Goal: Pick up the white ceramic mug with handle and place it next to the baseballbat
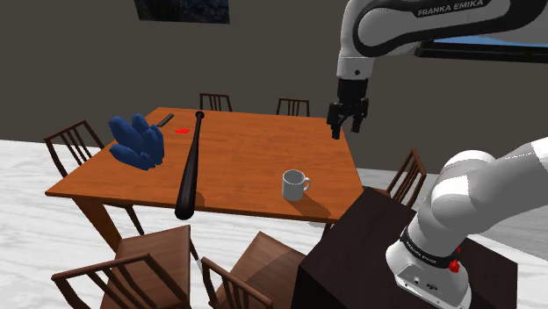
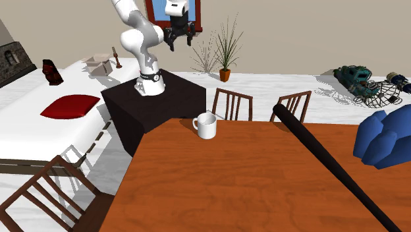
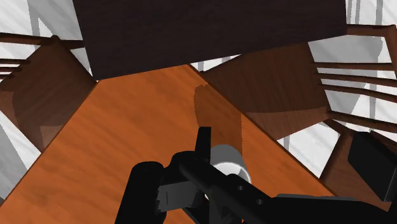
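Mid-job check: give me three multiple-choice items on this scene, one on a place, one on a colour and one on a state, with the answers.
1. In the shoulder view, the mug stands: A) left of the bat; B) right of the bat; C) on top of the bat.
2. The bat is: A) red; B) white; C) black.
3. The mug is: A) upright on the table; B) tipped over; C) held in the fingers.
Answers: B, the bat lies to its left; C, it is dark along its whole length; A, its opening faces up and the gripper hangs high, clear of it.
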`<action>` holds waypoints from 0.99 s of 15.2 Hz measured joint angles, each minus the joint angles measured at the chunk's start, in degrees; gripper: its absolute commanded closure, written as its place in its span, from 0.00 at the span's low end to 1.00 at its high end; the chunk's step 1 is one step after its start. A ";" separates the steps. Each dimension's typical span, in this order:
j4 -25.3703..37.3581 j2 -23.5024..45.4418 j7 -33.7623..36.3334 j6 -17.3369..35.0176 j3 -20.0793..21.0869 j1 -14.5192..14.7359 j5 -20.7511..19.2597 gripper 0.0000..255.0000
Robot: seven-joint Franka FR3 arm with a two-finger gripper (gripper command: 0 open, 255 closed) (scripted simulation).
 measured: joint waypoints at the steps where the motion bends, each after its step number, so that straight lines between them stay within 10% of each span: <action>1: -1.04 1.11 0.14 2.44 0.22 0.05 0.03 0.00; 15: -3.39 27.05 2.99 34.42 3.00 0.91 0.11 0.00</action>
